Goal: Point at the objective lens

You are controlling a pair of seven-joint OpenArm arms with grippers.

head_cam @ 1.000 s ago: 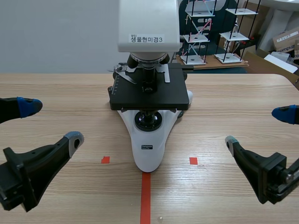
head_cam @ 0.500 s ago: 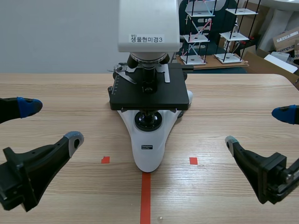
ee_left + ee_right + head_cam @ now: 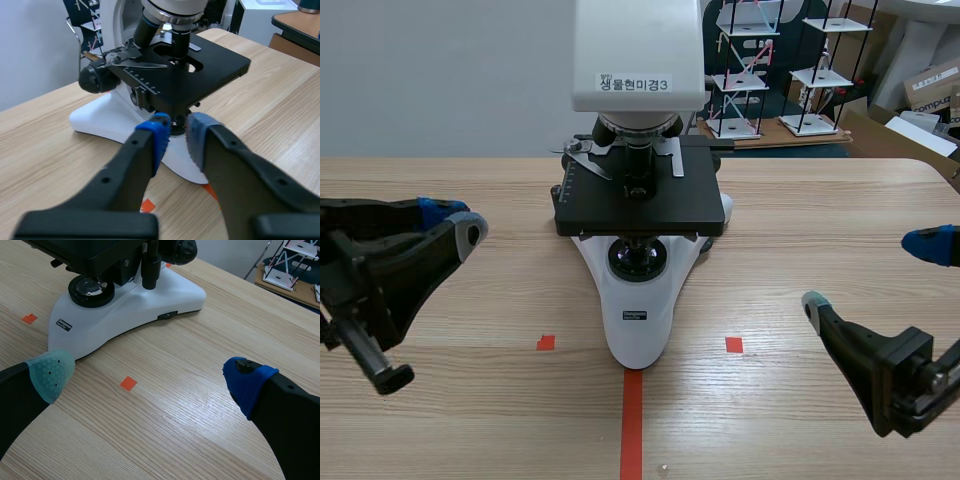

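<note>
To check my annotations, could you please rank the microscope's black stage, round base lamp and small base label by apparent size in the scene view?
Largest: black stage.
Then: round base lamp.
Smallest: base label.

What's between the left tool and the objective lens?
In the left wrist view, the near corner of the microscope's black stage, with its slide clip, lies between the left tool and the objective lens. Nothing loose shows there.
</note>
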